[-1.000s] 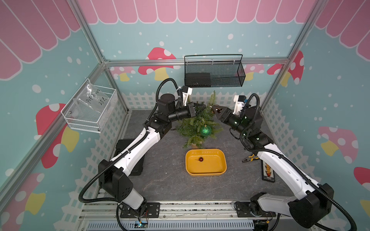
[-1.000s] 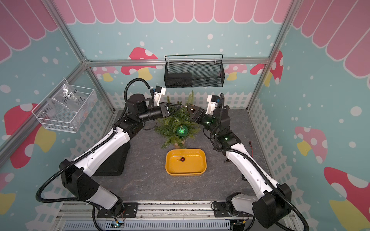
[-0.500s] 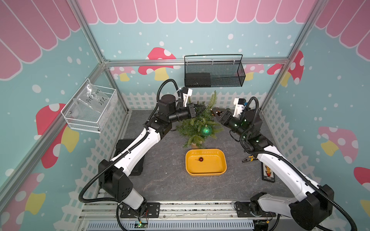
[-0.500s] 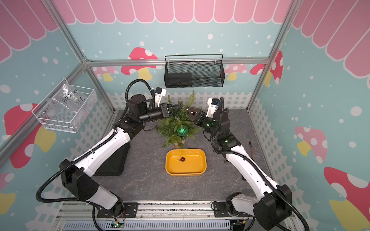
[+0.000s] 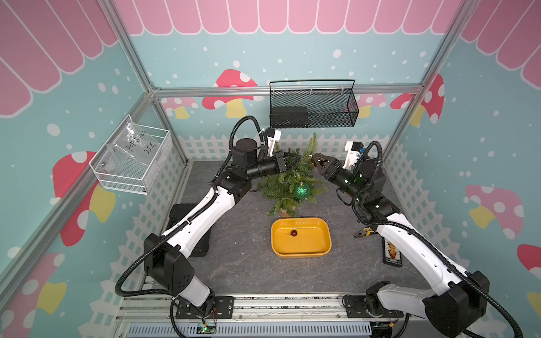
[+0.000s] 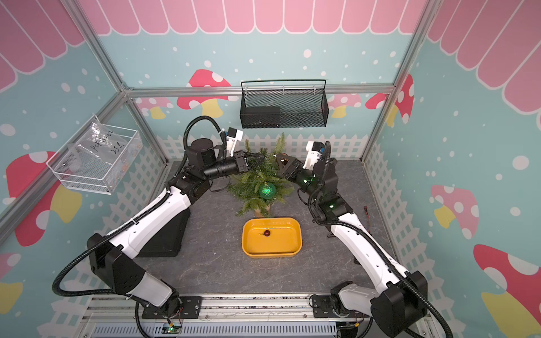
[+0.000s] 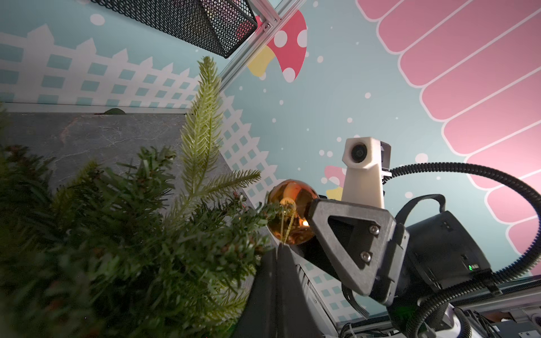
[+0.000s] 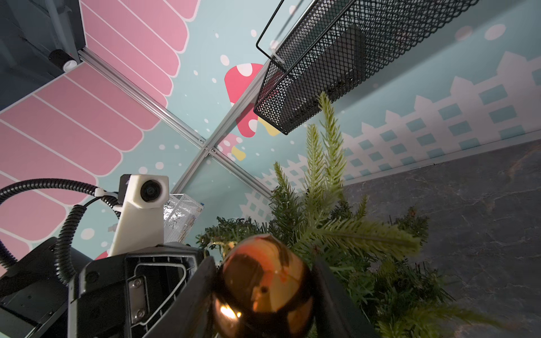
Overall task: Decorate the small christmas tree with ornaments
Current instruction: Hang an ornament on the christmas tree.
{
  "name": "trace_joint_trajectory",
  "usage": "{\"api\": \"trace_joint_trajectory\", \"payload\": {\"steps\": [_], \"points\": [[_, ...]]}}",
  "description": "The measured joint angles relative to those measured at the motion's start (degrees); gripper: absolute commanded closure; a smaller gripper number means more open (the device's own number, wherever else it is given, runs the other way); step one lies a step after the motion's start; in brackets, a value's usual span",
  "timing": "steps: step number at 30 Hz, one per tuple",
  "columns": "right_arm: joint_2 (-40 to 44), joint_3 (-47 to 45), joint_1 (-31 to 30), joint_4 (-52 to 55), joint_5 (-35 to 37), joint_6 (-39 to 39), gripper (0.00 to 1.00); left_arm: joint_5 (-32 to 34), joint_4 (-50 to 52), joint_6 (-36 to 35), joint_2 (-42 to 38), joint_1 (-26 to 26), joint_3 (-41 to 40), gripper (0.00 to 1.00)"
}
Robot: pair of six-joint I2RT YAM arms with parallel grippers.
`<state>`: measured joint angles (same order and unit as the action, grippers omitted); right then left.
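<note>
Tabletop [image 5: 240, 263]: grey slate, closed in at the back and both sides. There is open floor in front of the tray and to either side of it, so there is room to withdraw toward the near edge.
Mesh basket [image 5: 313, 108]: hangs on the back wall above and behind the treetop, and limits any upward lift near the tip.
Small christmas tree [image 5: 288, 181]: upright at back centre, just behind the tray. Both grippers meet at its upper branches.
Yellow tray [image 5: 310, 244]: just in front of the tree's base, with one ornament in it.
Right gripper [image 8: 265, 272]: jaws partway apart, clamped on either side of the copper ball, close to the upper branches.
Left gripper [image 7: 279, 254]: closed, with its tips meeting on the gold loop and apparently pinching it.
Green ball [image 5: 301, 190]: hangs on a mid-height front branch; this one is done.
Copper ball [image 7: 292, 210]: hanging this second ornament is the step in hand.
Gold loop [image 7: 284, 225]: runs from the cap to the left gripper's tips, against a branch tip. The next move likely calls for drawing it over that tip before either grip lets go. The needles could snag it, or the tree could tip.
Tiny red ball [image 5: 294, 233]: lies in the tray, not yet hung.
</note>
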<state>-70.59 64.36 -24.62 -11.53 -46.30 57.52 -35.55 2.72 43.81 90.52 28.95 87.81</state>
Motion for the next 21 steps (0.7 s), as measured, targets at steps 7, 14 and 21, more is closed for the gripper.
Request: {"api": "trace_joint_trajectory", "payload": {"steps": [7,14,21], "points": [[-0.7,1.1,0.2,-0.7,0.4,0.1,0.59,0.0,-0.1,0.8,0.1,0.0,0.7,1.0],[-2.1,1.1,0.3,-1.2,0.3,0.7,0.59,0.0,-0.2,1.0,1.1,0.0,1.3,1.0],[-2.5,1.1,0.3,-1.4,0.2,1.2,0.59,0.0,-0.2,1.0,1.2,0.1,1.3,1.0]]}}
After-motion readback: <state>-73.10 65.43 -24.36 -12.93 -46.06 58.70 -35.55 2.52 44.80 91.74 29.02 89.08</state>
